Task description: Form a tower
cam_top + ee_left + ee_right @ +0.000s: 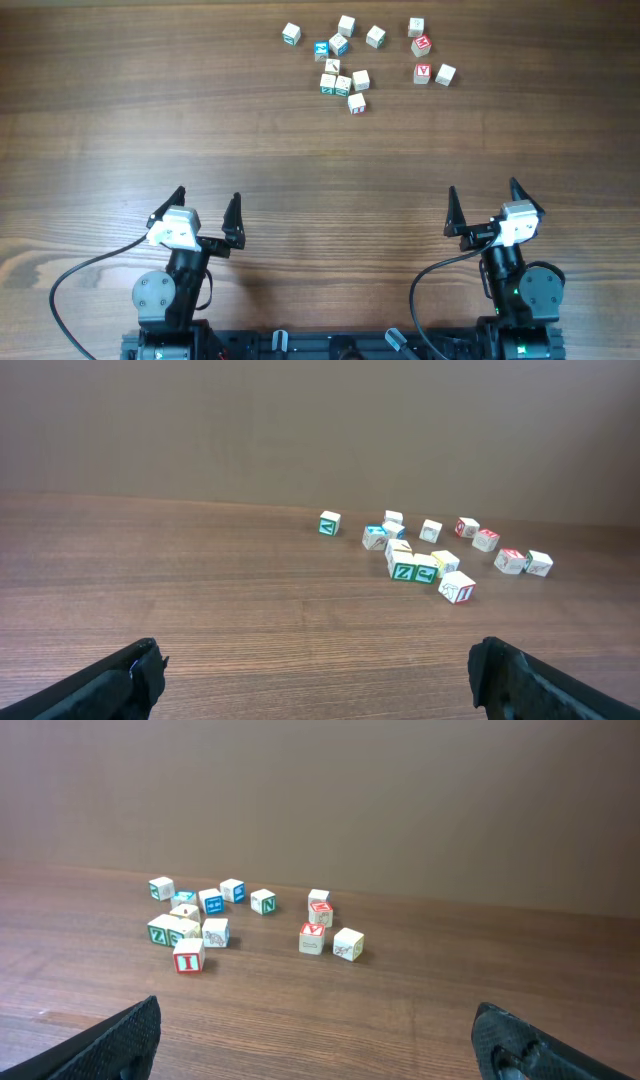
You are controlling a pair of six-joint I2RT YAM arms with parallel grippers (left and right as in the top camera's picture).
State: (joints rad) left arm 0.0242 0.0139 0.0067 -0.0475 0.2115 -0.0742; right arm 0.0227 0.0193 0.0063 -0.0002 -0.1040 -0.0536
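Closest to me, my left gripper [208, 195] and my right gripper [482, 188] both hang at the near edge of the table [320, 160] with their jaws spread wide and nothing between them. Ahead lies a broad stretch of bare wood. I judge that the best site for the tower, since a stack raised there has no neighbours to knock it. No tower stands yet as far as I can tell. All the cubes [343, 84] lie scattered on the far side, well apart from both of my grippers. The first one I come to is the cube with the red letter [356, 102], just beside the left cluster but with free sides, so it looks an easy first pick. Behind it the teal-printed cubes [335, 84] sit touching each other. I would leave those until the loose ones are gone, because a finger pushed in there would shove the whole knot. To the right, the red-printed cube [421, 72] and the white one beside it [445, 74] suit my right arm. They are near each other, so I should close across the faces that point away from the neighbour. For each pick I want to come straight down, jaws square to two opposite faces, and pinch low. For each placement I should line up the edges, settle the cube flat, and open slowly before lifting. The farthest cubes [346, 24] can wait.
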